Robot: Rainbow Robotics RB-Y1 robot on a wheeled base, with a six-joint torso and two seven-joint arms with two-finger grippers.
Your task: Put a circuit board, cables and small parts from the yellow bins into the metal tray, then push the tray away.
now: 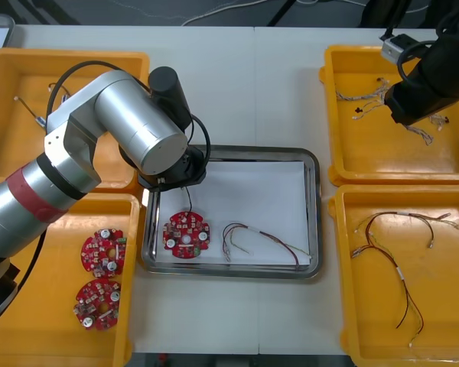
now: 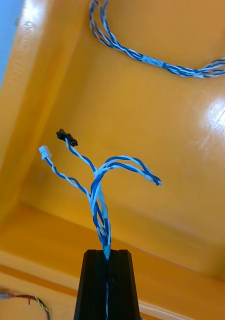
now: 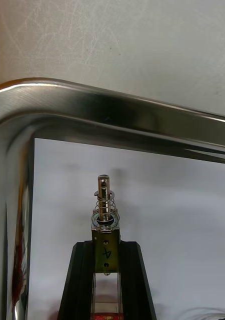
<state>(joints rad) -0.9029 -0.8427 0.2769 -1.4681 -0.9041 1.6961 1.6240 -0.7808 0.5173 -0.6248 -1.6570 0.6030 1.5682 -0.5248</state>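
My left gripper (image 3: 106, 250) is shut on a small metal part (image 3: 105, 212) with a spring, held flat just above the white floor of the metal tray (image 3: 117, 100) near a corner. In the front view the left arm's wrist (image 1: 172, 172) covers the tray's (image 1: 315, 214) far left corner. In the tray lie a round red circuit board (image 1: 186, 235) and a red and yellow cable (image 1: 260, 241). My right gripper (image 2: 106, 257) is shut on a twisted blue and white cable (image 2: 100, 185), lifted over the far right yellow bin (image 1: 352, 153).
Another blue and white cable (image 2: 152, 62) lies on the bin floor. The near right bin (image 1: 352, 306) holds red and yellow cables (image 1: 390, 260). Two circuit boards (image 1: 102, 252) sit in the near left bin. Small metal parts (image 1: 30, 115) are in the far left bin.
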